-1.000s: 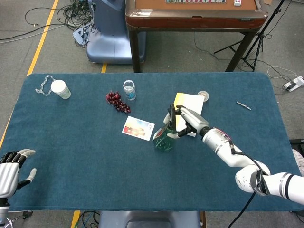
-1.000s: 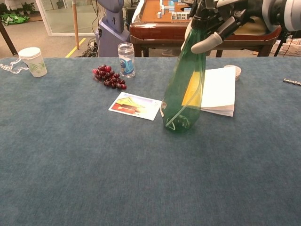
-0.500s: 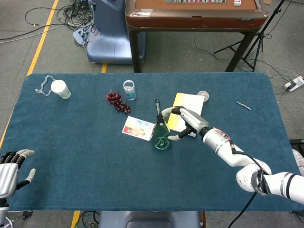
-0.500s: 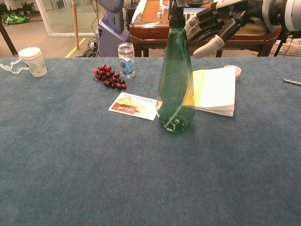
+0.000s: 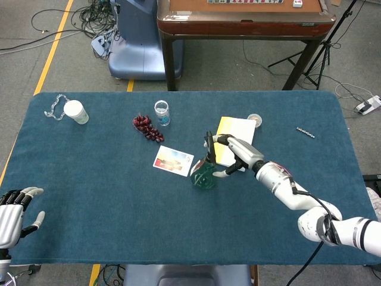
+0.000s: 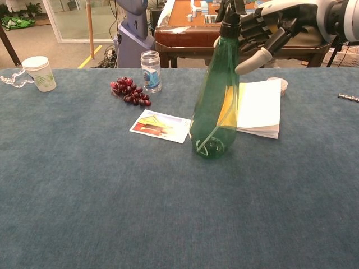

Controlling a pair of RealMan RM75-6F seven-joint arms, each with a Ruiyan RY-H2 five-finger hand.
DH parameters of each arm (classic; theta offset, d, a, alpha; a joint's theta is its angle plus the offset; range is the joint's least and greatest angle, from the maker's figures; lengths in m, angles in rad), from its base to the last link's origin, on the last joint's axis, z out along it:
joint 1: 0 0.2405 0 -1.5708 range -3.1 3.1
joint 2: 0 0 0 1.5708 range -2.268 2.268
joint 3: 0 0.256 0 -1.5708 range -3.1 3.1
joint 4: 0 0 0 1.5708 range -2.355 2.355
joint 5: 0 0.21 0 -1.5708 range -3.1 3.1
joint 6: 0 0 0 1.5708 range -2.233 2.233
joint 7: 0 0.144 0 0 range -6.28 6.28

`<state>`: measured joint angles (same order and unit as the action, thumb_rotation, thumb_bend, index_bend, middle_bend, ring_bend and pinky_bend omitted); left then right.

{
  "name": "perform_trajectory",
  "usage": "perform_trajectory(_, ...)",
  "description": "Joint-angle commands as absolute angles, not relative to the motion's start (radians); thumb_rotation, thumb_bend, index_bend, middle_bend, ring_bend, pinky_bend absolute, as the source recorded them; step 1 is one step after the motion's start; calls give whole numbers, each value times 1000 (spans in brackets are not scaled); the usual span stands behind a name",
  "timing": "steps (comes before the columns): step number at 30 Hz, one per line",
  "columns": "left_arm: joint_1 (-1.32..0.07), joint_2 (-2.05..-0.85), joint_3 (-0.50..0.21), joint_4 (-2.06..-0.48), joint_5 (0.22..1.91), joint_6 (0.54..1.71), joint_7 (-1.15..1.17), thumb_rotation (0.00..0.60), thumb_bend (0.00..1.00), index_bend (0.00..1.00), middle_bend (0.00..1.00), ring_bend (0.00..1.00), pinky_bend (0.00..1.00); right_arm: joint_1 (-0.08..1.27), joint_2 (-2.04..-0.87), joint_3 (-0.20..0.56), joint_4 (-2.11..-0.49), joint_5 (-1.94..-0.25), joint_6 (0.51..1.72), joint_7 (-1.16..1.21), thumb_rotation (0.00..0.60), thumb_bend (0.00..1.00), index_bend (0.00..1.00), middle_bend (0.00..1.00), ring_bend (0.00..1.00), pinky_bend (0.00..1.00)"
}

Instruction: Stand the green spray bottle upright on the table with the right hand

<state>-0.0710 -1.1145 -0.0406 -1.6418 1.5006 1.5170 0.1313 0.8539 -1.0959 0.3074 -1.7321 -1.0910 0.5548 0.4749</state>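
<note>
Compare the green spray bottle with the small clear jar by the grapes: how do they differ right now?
The green spray bottle is tall and tinted green; the clear jar is short and colourless. The bottle leans right, toward the right hand at its neck; the jar stands straight, untouched. The bottle sits mid-table by the booklet, the jar nearer the far edge. Both are see-through.

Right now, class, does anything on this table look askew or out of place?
Yes: the green spray bottle is not upright. Its base sits on the table beside the booklet, but its neck leans right, into the fingers of the right hand. Nothing looks spilled or damaged.
</note>
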Motion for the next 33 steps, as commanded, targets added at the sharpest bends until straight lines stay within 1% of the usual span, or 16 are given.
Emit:
perform_trajectory(1,-71,-1114,-42,-1643,1500,1518,131,600,360,284,263,244,176,847,-1087,306,-1740,-1097,556,477,600,69,264,167,56,0)
perform_trajectory(7,-74,-1113,-45,-1643,1501,1518,131,600,360,284,263,244,176,806,-1043,298,-1784,-1138,591,473,600,68,264,167,55,0)
perform_trajectory(12,-79,-1110,-49,-1642,1501,1513,131,600,360,284,263,244,176,749,-983,280,-1840,-1177,671,431,600,68,264,168,55,0)
perform_trajectory(16,-88,-1111,-52,-1642,1502,1504,131,600,360,284,263,244,176,678,-942,248,-1893,-1212,800,328,600,71,264,201,55,0)
perform_trajectory(22,-103,-1110,-56,-1645,1507,1489,137,600,359,284,263,244,175,565,-945,178,-1932,-1280,1035,67,600,104,263,221,61,0)
perform_trajectory(26,-114,-1110,-57,-1646,1515,1481,140,600,360,284,263,245,175,483,-963,133,-1949,-1333,1161,-11,600,124,264,221,63,0)
perform_trajectory(31,-129,-1112,-62,-1642,1513,1464,139,600,360,284,263,244,174,374,-1013,70,-1913,-1431,1319,-76,600,128,264,226,63,0)
perform_trajectory(33,-134,-1113,-63,-1641,1514,1460,138,600,360,284,263,244,174,342,-1028,51,-1901,-1463,1362,-94,600,129,264,226,63,0)
